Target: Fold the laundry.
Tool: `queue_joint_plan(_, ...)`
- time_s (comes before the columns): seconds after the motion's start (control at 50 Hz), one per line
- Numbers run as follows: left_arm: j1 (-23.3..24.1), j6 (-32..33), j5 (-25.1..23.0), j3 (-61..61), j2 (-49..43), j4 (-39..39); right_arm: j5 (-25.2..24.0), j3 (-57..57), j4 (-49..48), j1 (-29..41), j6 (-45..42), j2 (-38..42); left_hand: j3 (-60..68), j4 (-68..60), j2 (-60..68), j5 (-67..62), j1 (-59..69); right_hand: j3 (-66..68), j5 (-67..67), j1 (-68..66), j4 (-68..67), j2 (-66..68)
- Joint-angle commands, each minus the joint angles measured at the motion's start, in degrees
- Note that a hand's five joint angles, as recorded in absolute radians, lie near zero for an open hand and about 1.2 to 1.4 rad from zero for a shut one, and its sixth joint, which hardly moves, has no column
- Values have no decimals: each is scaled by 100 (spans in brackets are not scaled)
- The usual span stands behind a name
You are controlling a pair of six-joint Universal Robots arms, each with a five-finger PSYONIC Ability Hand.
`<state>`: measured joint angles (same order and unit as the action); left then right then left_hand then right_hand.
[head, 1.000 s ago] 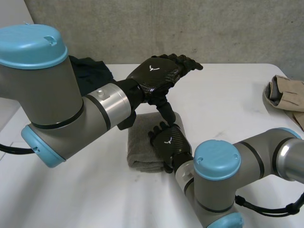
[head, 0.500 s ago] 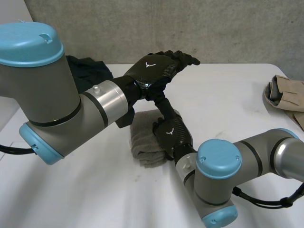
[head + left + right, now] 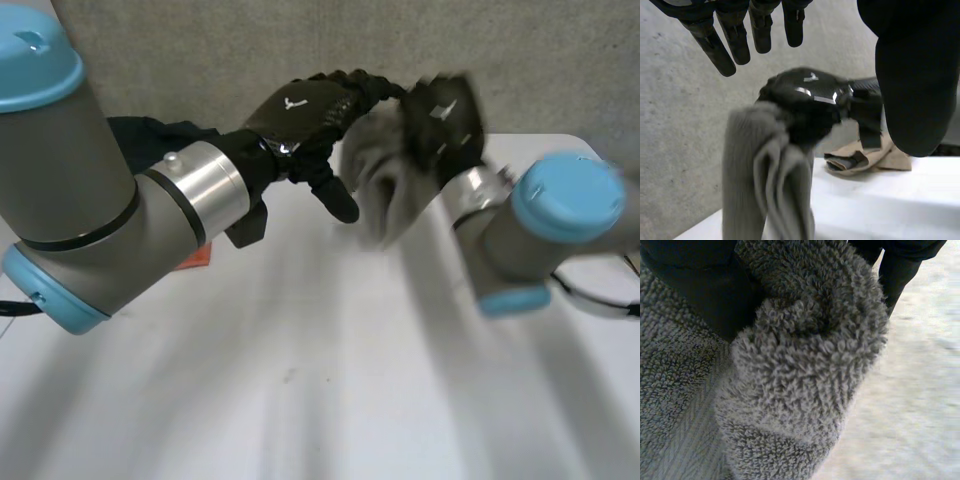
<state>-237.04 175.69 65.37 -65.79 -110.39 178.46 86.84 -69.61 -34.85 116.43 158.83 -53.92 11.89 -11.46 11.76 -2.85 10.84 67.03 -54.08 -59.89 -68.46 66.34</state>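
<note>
Moved since earlier: grey terry towel (image 3: 385, 190), flat on the white desk (image 3: 300, 400) a second ago, is now up in the air; the right arm has swung up and toward the far side with it.
Right hand (image 3: 445, 110): closed round the upper part of the towel, thumb and fingers buried in the pile, as seen in the right wrist view.
Left hand (image 3: 310, 105): empty, fingers straight and spread, thumb pointing down; just beside the towel, not touching it.
Towel, condition: hangs below the right hand in loose folded layers, clear of the desk.
Other stock: crumpled beige cloth (image 3: 865, 161) on the desk beyond the towel; dark crumpled cloth (image 3: 150, 135) at the far edge behind the left arm.
Step in hand: judged to be carrying the folded towel off to be set aside, with the folding itself apparently done.
Next move calls for: a firm hold so the hanging layers do not fall open; a bare patch of desk to lower it onto, flat side down; the left hand kept out of the path or brought in to steady the loose layers.
</note>
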Motion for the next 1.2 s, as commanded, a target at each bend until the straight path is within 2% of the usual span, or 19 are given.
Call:
queue_joint_plan(0.02,-61,-307,98,-30,96,145,96,1625,619,-1060,420,416,-189,146,-176,285,-84,1297,-1592,-2011,-1154,1366)
queue_joint_plan(0.1,-70,-343,133,-39,79,163,0,2398,611,-1710,868,890,-189,146,-176,285,-84,1297,-1592,-2011,-1154,1366)
queue_joint_plan(0.18,-70,-343,142,-39,44,172,-342,2909,593,-2334,1053,1497,-189,146,-176,285,-84,1297,-1592,-2011,-1154,1366)
queue_joint_plan(0.26,-61,-343,142,-48,0,172,-1131,3085,471,-3115,1159,2155,-189,146,-176,285,-84,1297,-1592,-2011,-1154,1366)
queue_joint_plan(0.42,-44,-316,142,-39,-114,207,-2494,2831,136,-4214,1414,3096,-189,146,-176,285,-84,1297,-1592,-2011,-1154,1366)
queue_joint_plan(0.52,-35,-307,142,-22,-185,216,-3032,2278,180,-4629,1291,3028,-189,146,-176,285,-84,1297,-1592,-2011,-1154,1366)
queue_joint_plan(0.6,-35,-299,142,-4,-211,216,-3173,1908,-65,-4691,1317,2747,-189,146,-176,285,-84,1297,-1592,-2011,-1154,1366)
queue_joint_plan(0.72,-35,-290,142,-22,-238,216,-3042,1819,-382,-4462,1677,2290,-189,146,-176,285,-84,1297,-1592,-2011,-1154,1366)
queue_joint_plan(0.8,-61,-290,142,-22,-238,216,-2770,2091,-462,-4331,1915,2078,-189,146,-176,285,-84,1297,-1592,-2011,-1154,1366)
queue_joint_plan(0.9,-105,-290,142,-22,-246,216,-2033,2741,-287,-4260,1880,2051,-189,146,-176,285,-84,1297,-1592,-2011,-1154,1366)
queue_joint_plan(0.94,-114,-290,142,-22,-247,216,-1917,2856,-225,-4286,1810,2122,-189,146,-176,285,-84,1297,-1592,-2011,-1154,1366)
queue_joint_plan(1.04,-105,-290,142,-30,-247,216,-2048,2725,-5,-4532,1318,2394,-189,146,-176,285,-84,1297,-1592,-2011,-1154,1366)
queue_joint_plan(1.12,-88,-290,142,-39,-255,216,-2285,2164,-83,-4743,931,2509,-189,146,-176,285,-84,1297,-1592,-2011,-1154,1366)
queue_joint_plan(1.2,-79,-290,142,-30,-264,224,-2855,1295,-434,-4963,842,2351,-189,146,-176,285,-84,1297,-1592,-2011,-1154,1366)
